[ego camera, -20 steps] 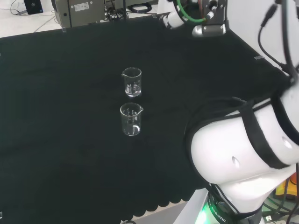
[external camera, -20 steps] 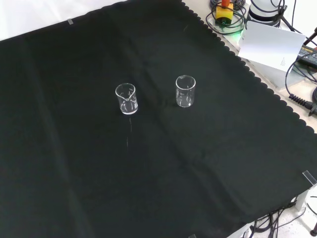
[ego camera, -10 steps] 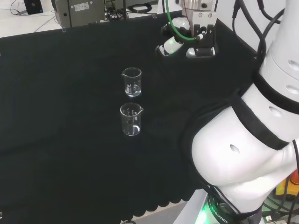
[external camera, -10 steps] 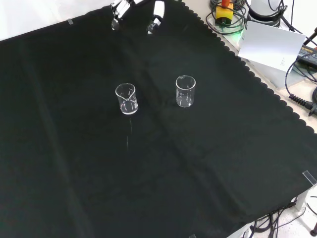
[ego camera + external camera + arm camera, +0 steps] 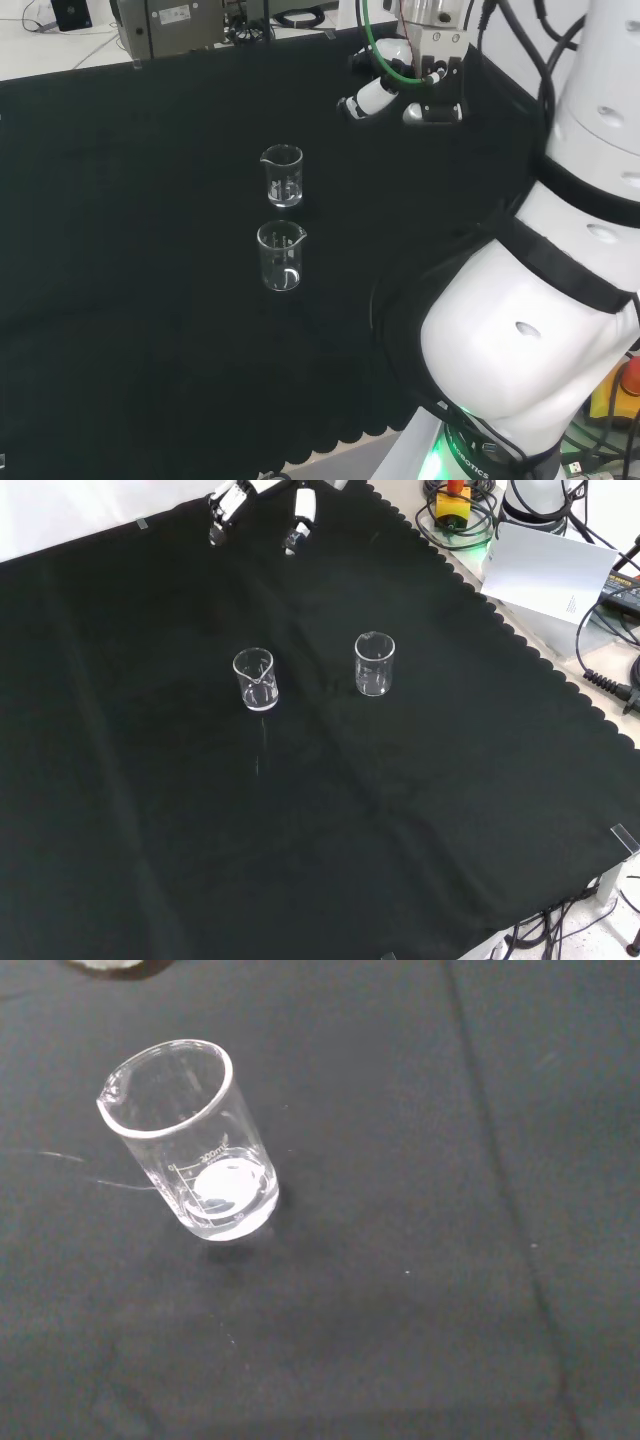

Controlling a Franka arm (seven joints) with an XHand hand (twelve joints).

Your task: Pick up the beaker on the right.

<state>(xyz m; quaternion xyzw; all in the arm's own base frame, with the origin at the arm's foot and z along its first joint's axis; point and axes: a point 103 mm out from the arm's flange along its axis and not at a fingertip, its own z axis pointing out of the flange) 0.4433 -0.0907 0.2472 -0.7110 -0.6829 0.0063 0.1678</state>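
Observation:
Two clear glass beakers stand upright on the black cloth. In the front view they are side by side, one on the left (image 5: 254, 679) and one on the right (image 5: 374, 664). In the head view they stand one behind the other, the far beaker (image 5: 282, 176) and the near beaker (image 5: 281, 256). The hand (image 5: 372, 96) hovers above the cloth, to the right of both beakers in the head view. Its fingers (image 5: 300, 508) come in at the front view's top, spread and straight, holding nothing. The wrist view has one beaker with a little clear liquid in the bottom; I cannot tell which one it is.
The arm's big white link (image 5: 520, 330) fills the head view's lower right. Grey equipment (image 5: 170, 20) stands beyond the cloth's far edge. Cables and a white box (image 5: 550, 570) lie off the cloth's scalloped edge at the front view's upper right.
The hand has come down into the front view from outside the picture, then shifted a little to the left in the front view. The arm's links have swung. Both beakers stay put.

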